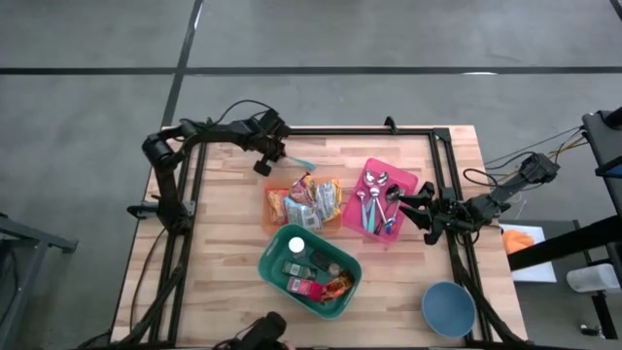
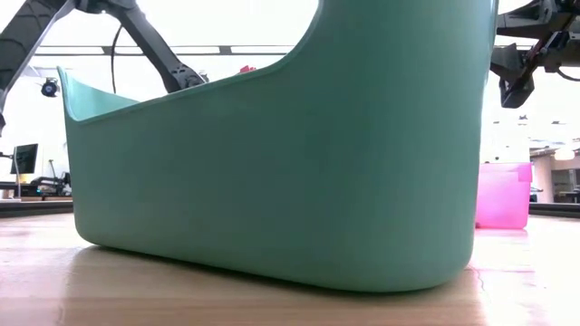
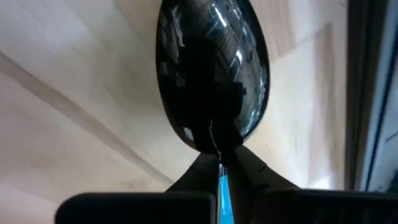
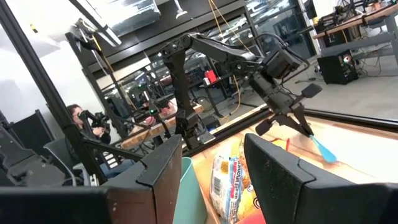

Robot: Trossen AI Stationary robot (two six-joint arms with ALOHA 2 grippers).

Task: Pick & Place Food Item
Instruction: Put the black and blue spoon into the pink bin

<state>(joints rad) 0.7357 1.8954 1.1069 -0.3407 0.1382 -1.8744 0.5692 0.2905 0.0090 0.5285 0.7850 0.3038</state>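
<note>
Green bin fills the low view, pink tray of spoons beyond; left gripper clamps a blue-handled spoon above snack packets, while right gripper, jaws parted and empty, hovers beside the tray.

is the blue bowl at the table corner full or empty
Empty. From above, the blue bowl shows only its bare inside, with nothing in it. It stands apart from the teal bin.
</note>
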